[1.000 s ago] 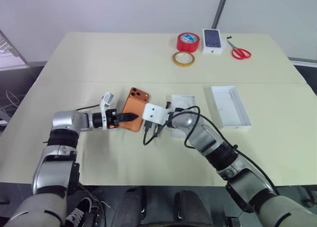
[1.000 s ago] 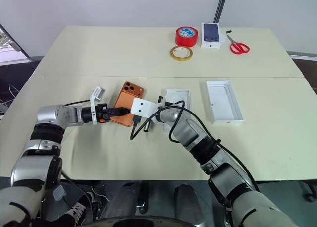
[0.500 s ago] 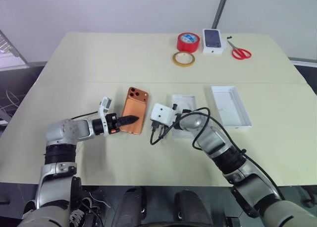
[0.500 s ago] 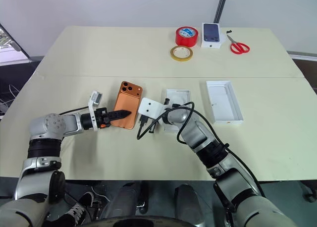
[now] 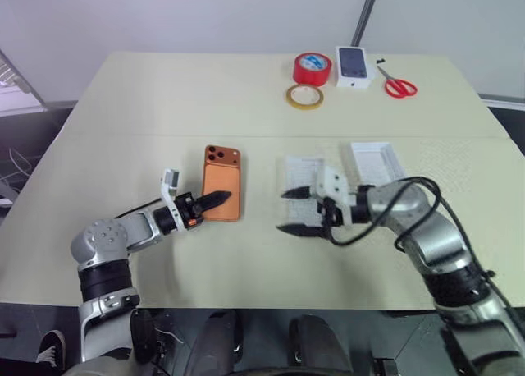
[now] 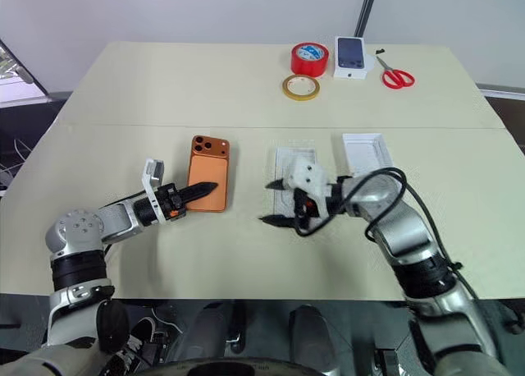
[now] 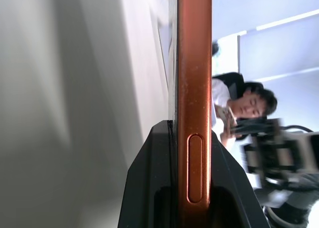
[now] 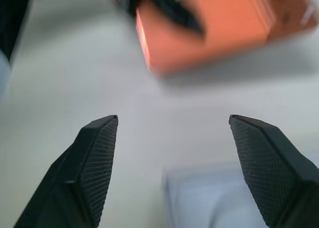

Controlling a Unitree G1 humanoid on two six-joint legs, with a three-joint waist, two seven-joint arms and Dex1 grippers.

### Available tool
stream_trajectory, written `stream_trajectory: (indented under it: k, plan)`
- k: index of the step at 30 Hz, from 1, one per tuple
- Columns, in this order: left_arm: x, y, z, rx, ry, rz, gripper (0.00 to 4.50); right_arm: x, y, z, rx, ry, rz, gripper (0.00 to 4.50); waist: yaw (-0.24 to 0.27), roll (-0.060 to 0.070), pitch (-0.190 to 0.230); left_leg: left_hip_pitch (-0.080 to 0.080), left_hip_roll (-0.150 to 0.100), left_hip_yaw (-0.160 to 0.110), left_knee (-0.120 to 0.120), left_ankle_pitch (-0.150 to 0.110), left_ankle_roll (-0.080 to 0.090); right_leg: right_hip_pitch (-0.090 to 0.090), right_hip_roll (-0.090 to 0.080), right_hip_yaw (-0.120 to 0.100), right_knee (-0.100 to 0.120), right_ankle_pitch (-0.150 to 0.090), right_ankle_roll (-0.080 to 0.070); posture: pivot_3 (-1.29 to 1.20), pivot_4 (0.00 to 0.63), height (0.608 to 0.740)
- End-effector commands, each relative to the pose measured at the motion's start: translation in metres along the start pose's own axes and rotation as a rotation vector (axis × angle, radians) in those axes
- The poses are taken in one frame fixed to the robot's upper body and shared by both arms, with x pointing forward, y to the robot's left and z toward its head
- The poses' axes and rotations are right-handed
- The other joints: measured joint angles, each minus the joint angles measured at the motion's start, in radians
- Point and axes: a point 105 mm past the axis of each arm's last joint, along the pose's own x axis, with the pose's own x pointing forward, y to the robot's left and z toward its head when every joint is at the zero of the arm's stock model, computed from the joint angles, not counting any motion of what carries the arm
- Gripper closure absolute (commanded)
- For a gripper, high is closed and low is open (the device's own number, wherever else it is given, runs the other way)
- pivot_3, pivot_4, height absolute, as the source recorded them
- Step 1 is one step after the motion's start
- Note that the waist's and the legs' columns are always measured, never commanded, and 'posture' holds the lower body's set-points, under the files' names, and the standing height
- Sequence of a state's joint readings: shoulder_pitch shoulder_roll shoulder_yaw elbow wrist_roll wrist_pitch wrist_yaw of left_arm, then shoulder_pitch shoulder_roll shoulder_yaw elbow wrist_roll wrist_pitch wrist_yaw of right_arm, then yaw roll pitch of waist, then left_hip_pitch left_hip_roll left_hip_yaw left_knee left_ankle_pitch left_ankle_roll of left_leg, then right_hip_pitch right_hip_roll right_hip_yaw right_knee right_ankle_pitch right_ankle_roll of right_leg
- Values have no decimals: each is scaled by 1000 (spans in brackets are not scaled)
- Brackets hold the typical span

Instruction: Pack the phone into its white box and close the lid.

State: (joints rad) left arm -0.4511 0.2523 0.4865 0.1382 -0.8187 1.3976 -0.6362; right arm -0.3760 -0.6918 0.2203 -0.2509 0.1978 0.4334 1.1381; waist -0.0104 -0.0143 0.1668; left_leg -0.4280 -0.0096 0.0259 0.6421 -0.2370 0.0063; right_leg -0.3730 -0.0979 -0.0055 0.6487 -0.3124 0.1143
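Cream table (image 5: 246, 97) w/ tape rolls; left claw (image 5: 215, 200) pinches phone (image 5: 222, 181), right claw (image 5: 296, 211) wide.

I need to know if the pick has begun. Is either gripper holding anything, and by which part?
The left gripper is shut on the phone, pinching its near lower edge by the side button. The right gripper is open and holds nothing.
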Motion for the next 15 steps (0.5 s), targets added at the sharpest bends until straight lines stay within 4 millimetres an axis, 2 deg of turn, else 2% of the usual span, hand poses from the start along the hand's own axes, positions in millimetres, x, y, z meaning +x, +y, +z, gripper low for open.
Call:
stream_trajectory:
  k: [1,5,6,7,10,15]
  plan:
    - [3,-17,0,39,8,-60,4459,-16,3,-12,-161,68,-3,1088,-1,-1,1,0,0,0,0,0,0,0,0,0,0,0,0,0,150,728]
    - [7,-18,-1,56,12,-53,4459,-20,4,-17,-158,55,-12,1088,-4,-1,1,0,1,0,0,1,-1,0,1,0,0,0,0,0,150,728]
    - [7,-19,-1,52,18,-58,4459,-19,2,-20,-175,68,-26,1637,-2,-1,1,0,1,0,0,1,-1,0,1,0,0,0,0,0,150,728]
    - [8,-19,-2,51,20,-60,4459,-19,2,-22,-189,82,-32,1904,-1,-1,1,0,1,0,0,1,-1,0,1,0,0,0,0,0,150,728]
    - [11,-21,-3,58,32,-62,4459,-17,0,-29,-185,94,-57,3447,0,-1,2,0,1,0,0,1,-1,0,1,0,-1,0,0,0,150,728]
    - [14,-23,-8,61,47,-65,4459,-15,-4,-31,-179,88,-87,3447,1,-1,2,0,1,0,0,1,-1,1,1,0,-1,0,0,0,150,728]
